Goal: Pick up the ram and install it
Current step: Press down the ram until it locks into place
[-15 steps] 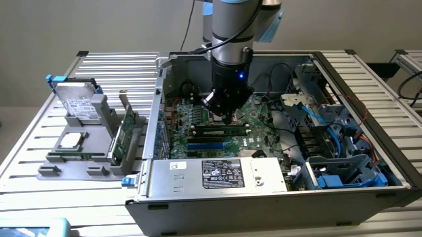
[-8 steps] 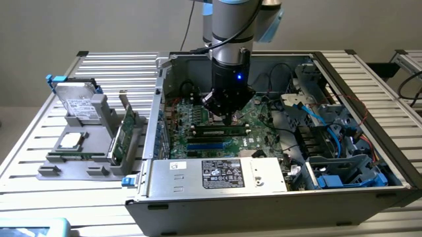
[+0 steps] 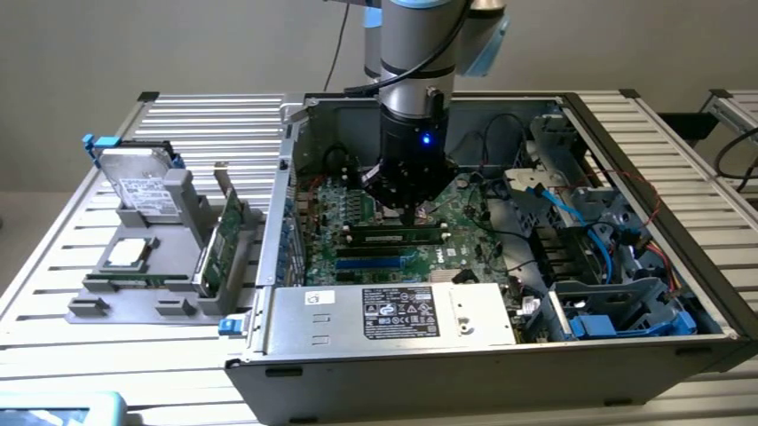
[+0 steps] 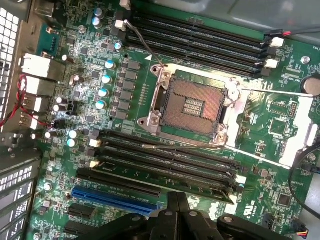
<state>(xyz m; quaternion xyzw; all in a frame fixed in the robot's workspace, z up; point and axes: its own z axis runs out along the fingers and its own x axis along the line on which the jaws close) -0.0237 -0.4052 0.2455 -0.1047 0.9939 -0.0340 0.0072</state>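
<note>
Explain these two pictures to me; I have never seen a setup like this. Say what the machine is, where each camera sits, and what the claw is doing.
The grey and black column is a robot arm reaching down into an open computer case that lies on a slatted metal table. One picture is taken from a camera standing off to the side; the other comes from a camera on the arm's wrist, looking straight down at the green main board. The claw is shut, its tips just above the ram, a thin dark stick that sits in one of the long black slots. In the wrist view the ram lies just ahead of the claw. Outside the case, on the exterior view's left, a grey rack holds spare parts.
</note>
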